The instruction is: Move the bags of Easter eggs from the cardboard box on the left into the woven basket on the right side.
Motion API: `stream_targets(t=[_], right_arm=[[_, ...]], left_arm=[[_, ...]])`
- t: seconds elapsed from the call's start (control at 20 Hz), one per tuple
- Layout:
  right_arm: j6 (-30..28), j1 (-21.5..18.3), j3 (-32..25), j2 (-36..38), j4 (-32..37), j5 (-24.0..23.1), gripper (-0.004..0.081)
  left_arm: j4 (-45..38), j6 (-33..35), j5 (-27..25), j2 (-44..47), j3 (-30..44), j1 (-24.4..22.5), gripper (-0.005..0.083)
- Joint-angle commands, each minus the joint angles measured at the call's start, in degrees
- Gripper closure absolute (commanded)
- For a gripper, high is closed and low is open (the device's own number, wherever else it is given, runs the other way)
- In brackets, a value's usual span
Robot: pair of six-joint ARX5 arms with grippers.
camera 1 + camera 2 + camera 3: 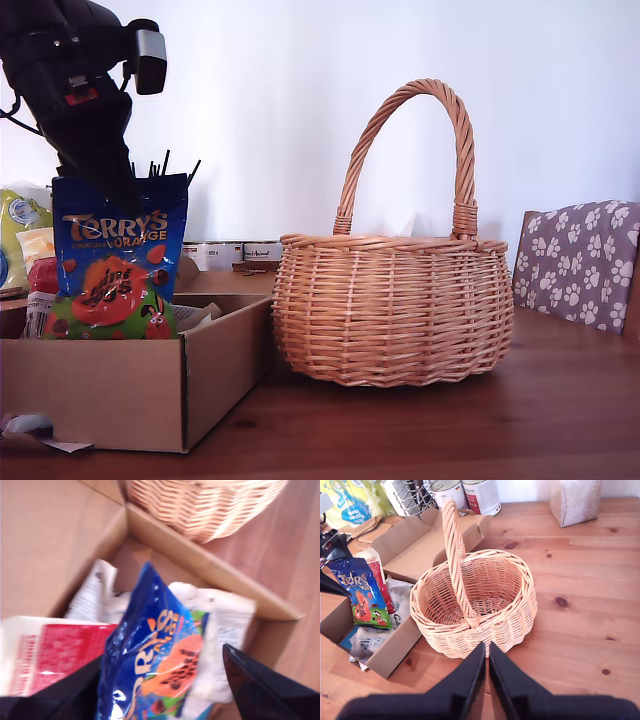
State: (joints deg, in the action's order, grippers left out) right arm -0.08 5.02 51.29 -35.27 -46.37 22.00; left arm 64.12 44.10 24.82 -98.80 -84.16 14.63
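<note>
Your first gripper [165,680]: matte black, two broad tapered wedge jaws. Its arm in the exterior view is black and bulky, with a small grey-faced block, a red marking and a thin black cable. Your second gripper [487,655]: matte black, pointed jaws.

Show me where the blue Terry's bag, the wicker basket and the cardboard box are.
blue Terry's bag [118,262]: exterior view, on its orange printed front.
wicker basket [392,310]: exterior view, on its woven side wall.
cardboard box [95,385]: exterior view, on its plain front wall.
</note>
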Motion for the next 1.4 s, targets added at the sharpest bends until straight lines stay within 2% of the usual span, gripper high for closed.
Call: stream_targets(t=[0.0, 0.15, 0.35, 0.45, 0.55, 0.6, 0.65, 0.95, 1.1, 1.2, 1.35], right_arm=[[-0.44, 0.24, 0.15, 0.17, 0.24, 0.13, 0.0783], [-0.44, 0.24, 0.15, 0.17, 0.24, 0.13, 0.0783], [-0.42, 0.24, 0.15, 0.17, 0.22, 0.13, 0.0783], [-0.44, 0.24, 0.15, 0.17, 0.24, 0.13, 0.0783], [-0.44, 0.24, 0.15, 0.17, 0.24, 0.13, 0.0783], [-0.44, 0.24, 0.15, 0.17, 0.24, 0.11, 0.0783], [-0.44, 0.24, 0.15, 0.17, 0.24, 0.11, 0.0783], [-0.44, 0.28, 0.15, 0.17, 0.24, 0.11, 0.0783], [-0.44, 0.35, 0.15, 0.17, 0.22, 0.11, 0.0783], [-0.42, 0.7, 0.15, 0.17, 0.22, 0.13, 0.0783], [-2.21, 1.84, 0.15, 0.17, -0.5, 1.2, 0.0783]], left_arm=[[1.14, -0.74, 0.42, -3.98, 1.44, 0.17, 0.019], [1.05, -0.63, -0.04, -7.02, 1.44, 0.92, 0.0193], [0.98, -0.63, -1.44, -9.53, 1.44, 1.46, 0.0257], [0.5, -0.61, -1.79, -9.53, 1.44, 1.55, 0.0373], [0.44, -0.57, -1.95, -9.53, 1.44, 1.55, 0.0592], [0.81, -0.59, -1.88, -9.53, 1.44, 1.55, 0.0677], [1.09, -0.57, -1.9, -9.53, 1.44, 1.55, 0.0723], [4.96, -1.92, -1.29, -8.15, 0.07, 1.95, 0.0733], [5.31, -2.34, -0.63, -3.85, -0.31, 2.36, 0.0736], [3.93, -5.01, 2.99, 0.48, -0.33, 3.13, 0.0736], [0.94, -12.76, 12.24, 6.05, -0.33, 4.52, 0.0736]])
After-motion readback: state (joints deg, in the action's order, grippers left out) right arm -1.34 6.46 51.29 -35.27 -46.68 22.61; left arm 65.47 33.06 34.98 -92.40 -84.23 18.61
